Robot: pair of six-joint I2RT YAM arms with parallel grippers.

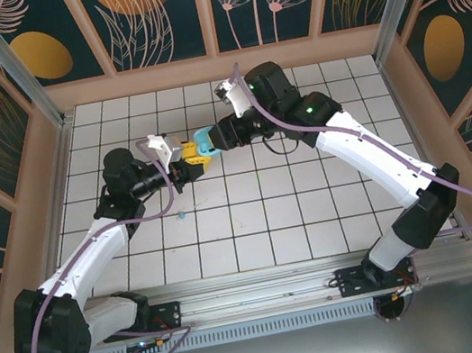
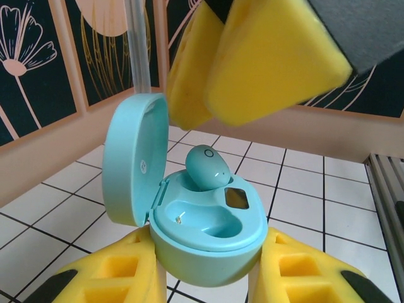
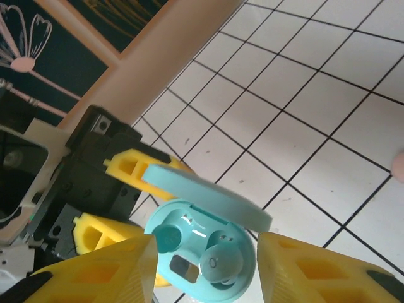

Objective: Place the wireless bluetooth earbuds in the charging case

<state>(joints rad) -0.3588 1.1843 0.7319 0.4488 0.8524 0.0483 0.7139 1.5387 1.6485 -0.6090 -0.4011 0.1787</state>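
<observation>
Left pincer (image 2: pixel 208 274) clamped on the open charging case (image 2: pixel 208 243), lifted off the table (image 1: pixel 315 208). One teal earbud (image 2: pixel 207 167) sits in the 12 o'clock socket, perhaps not fully home. The near socket (image 2: pixel 202 221) is empty. Right pincer (image 3: pixel 208 265) parted, empty, above. Second teal earbud (image 1: pixel 180 214) lies loose at the case's 7 o'clock. Roughly half done.

From above, the charging case (image 1: pixel 201 145) is just a teal sliver among yellow fingers, its inside too small to read! On the tiles near the left arm, a teal speck (image 1: pixel 180 214), too tiny to name. Left wrist view: the case's underside vanishes between the fingers of the left gripper (image 2: pixel 211 281), themselves cut by the bottom edge. The right gripper (image 2: pixel 211 107) looms blurred, cropped at the top. Right wrist view: something pale pink (image 3: pixel 399 165), clipped by the right edge.
</observation>
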